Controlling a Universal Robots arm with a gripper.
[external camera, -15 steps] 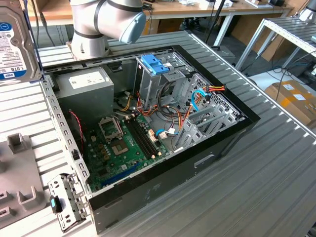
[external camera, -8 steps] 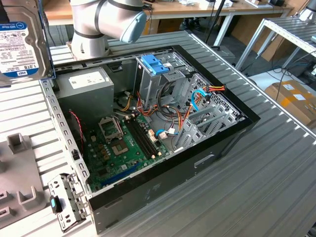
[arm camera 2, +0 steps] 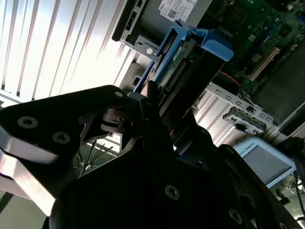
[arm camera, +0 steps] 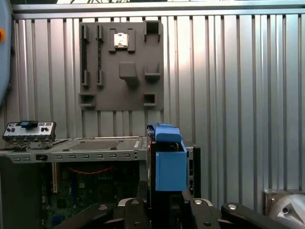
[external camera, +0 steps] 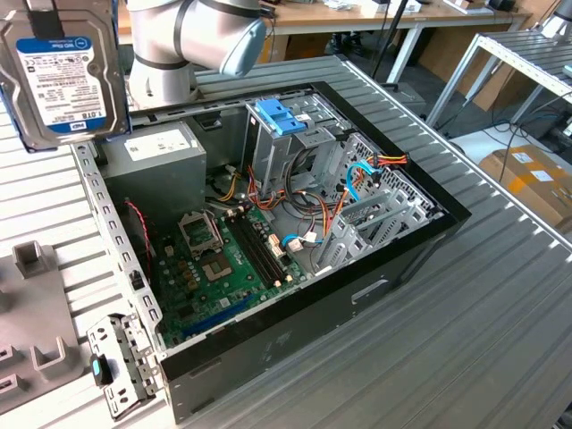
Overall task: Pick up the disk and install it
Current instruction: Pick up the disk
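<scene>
Gripper: the black two-fingered metal gripper (arm camera: 164, 206) is clamping together on the disk, with one finger pressing each flat face in both wrist views.
Disk: the flat rectangular grey-silver metal disk (external camera: 61, 76), with a white label and a bright blue plastic carrier frame, is hanging in the air, touching no surface, at the exterior view's upper left.
Disk position: in the second wrist view it is hovering over the case rim by the power-supply corner, outside the case.
Case: the open black desktop computer case (external camera: 295, 313) is lying on the ribbed silver metal table (external camera: 483, 295), exposing its green motherboard (external camera: 214, 268).
Latch: the wide blue plastic latch (external camera: 279, 114) is sitting on the grey drive cage, well apart from the disk.
Power supply: the big grey power-supply box (external camera: 156, 156) with a white sticker is sitting in the case corner.
Fixture: the grey slotted plastic plate (arm camera: 121, 67) is lying on the table beside the case.
Arm: the silver-grey robot arm (external camera: 192, 36) with a pale blue joint cap is reaching in from the top.
</scene>
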